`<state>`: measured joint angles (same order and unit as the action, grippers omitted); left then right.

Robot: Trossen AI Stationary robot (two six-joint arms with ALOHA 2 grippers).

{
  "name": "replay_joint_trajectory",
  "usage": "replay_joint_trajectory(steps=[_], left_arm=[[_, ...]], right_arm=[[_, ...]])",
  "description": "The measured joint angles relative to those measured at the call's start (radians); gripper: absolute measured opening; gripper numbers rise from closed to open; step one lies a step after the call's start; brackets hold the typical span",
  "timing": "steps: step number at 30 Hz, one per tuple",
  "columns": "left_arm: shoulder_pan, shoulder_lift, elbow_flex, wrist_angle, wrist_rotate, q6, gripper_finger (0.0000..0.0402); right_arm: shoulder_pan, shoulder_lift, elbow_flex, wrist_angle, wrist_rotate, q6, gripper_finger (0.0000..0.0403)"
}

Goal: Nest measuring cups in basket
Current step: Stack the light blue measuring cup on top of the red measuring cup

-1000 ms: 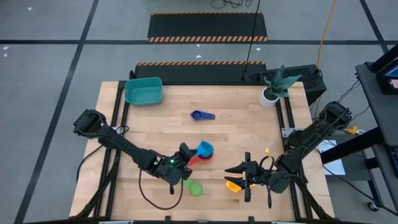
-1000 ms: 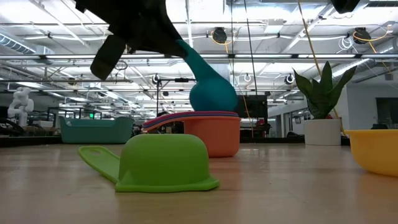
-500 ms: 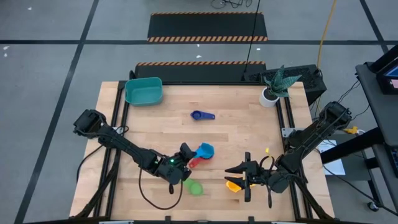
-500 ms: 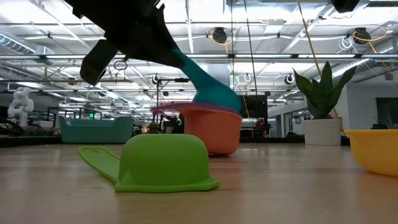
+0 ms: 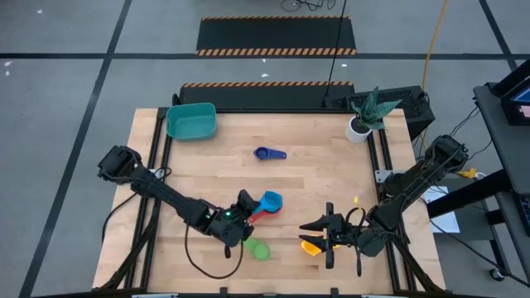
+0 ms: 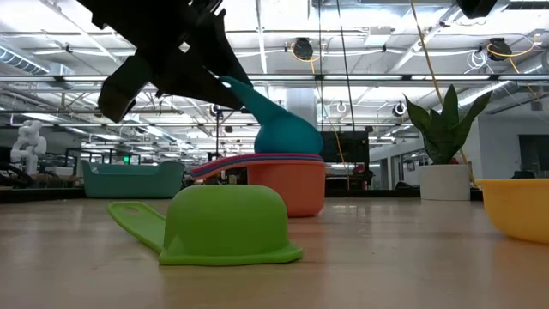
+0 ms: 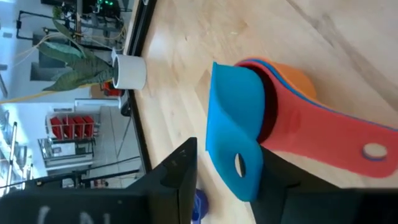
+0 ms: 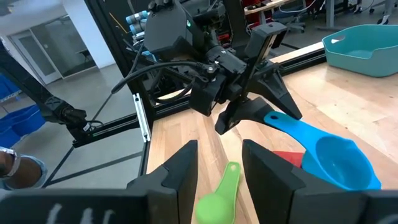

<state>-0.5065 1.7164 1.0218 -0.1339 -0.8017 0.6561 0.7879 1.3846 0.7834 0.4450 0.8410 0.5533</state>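
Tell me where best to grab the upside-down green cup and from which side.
Probably by its flat handle: the green cup lies mouth-down on the table, so its rim is out of reach and its dome looks slippery. The handle sticks out sideways, clear of the nested stack; come from above.

Yellow cup (image 6: 521, 206) cut off by low view edge; R jaws part open.

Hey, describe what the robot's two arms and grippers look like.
Both arms are black, slim and jointed. The left gripper has angular black fingers, a green light glowing on its wrist and a black cable looping beneath. The right gripper has two flat black fingers, with black cables at its wrist.
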Motion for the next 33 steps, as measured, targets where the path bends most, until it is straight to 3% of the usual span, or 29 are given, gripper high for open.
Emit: replay_joint_trajectory(steps=[5, 15, 19, 23, 26, 33], left_arm=[[-0.028, 0.0, 0.0, -0.008, 0.002, -0.038, 0.0133], [-0.017, 0.0, 0.0, -0.173, 0.129, -0.236, 0.0149], [-0.019, -0.017, 0.0, -0.29, 0.156, -0.361, 0.015], [-0.026, -0.043, -0.001, -0.397, 0.263, -0.541, 0.015], [-0.032, -0.059, 0.0, -0.432, 0.318, -0.665, 0.015], [-0.031, -0.066, 0.0, -0.394, 0.325, -0.852, 0.015]], right_arm=[[0.0, 0.0, 0.0, 0.0, 0.0, 0.0, 0.0118], [0.006, 0.0, 0.0, 0.0, -0.004, 0.002, 0.0118], [0.014, 0.0, 0.0, 0.0, -0.001, -0.013, 0.0118], [0.013, 0.0, 0.0, -0.004, -0.001, -0.018, 0.0118], [0.013, 0.0, 0.0, -0.008, -0.003, -0.04, 0.0118], [0.01, 0.0, 0.0, 0.0, -0.004, -0.139, 0.0118]])
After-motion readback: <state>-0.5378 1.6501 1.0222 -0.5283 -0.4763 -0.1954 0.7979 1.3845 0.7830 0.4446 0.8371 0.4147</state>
